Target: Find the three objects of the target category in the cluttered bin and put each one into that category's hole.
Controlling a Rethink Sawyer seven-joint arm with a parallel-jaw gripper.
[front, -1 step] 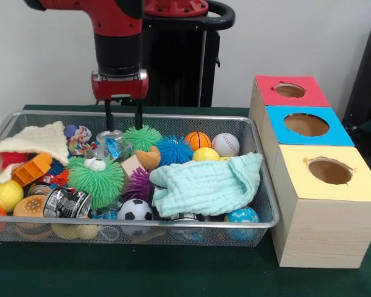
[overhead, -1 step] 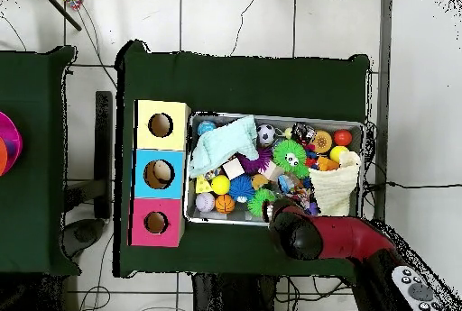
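Note:
A wire mesh bin (front, -1 step: 269, 204) holds mixed toys. Among them are a small basketball (front, -1 step: 197, 140), a baseball (front, -1 step: 225, 144), a soccer ball (front, -1 step: 135, 210), and green (front, -1 step: 96, 179), blue (front, -1 step: 173, 150) and purple (front, -1 step: 138, 184) spiky balls. To the bin's right stand three boxes with round holes: red (front, -1 step: 290, 90), blue (front, -1 step: 306, 124), yellow (front, -1 step: 329, 171). My gripper (front, -1 step: 123, 124) hangs open at the bin's back rim, just above a clear cup (front, -1 step: 113, 145) and a small green spiky ball (front, -1 step: 142, 137), holding nothing. In the overhead view the arm (overhead, -1 step: 296, 231) covers the gripper.
A mint cloth (front, -1 step: 204, 182) covers toys at the bin's right front. A cream cloth (front, -1 step: 34, 143) drapes over the left corner. A tin can (front, -1 step: 68, 202), a toy burger (front, -1 step: 29, 206) and a yellow ball (front, -1 step: 5, 195) lie front left. The table is dark green.

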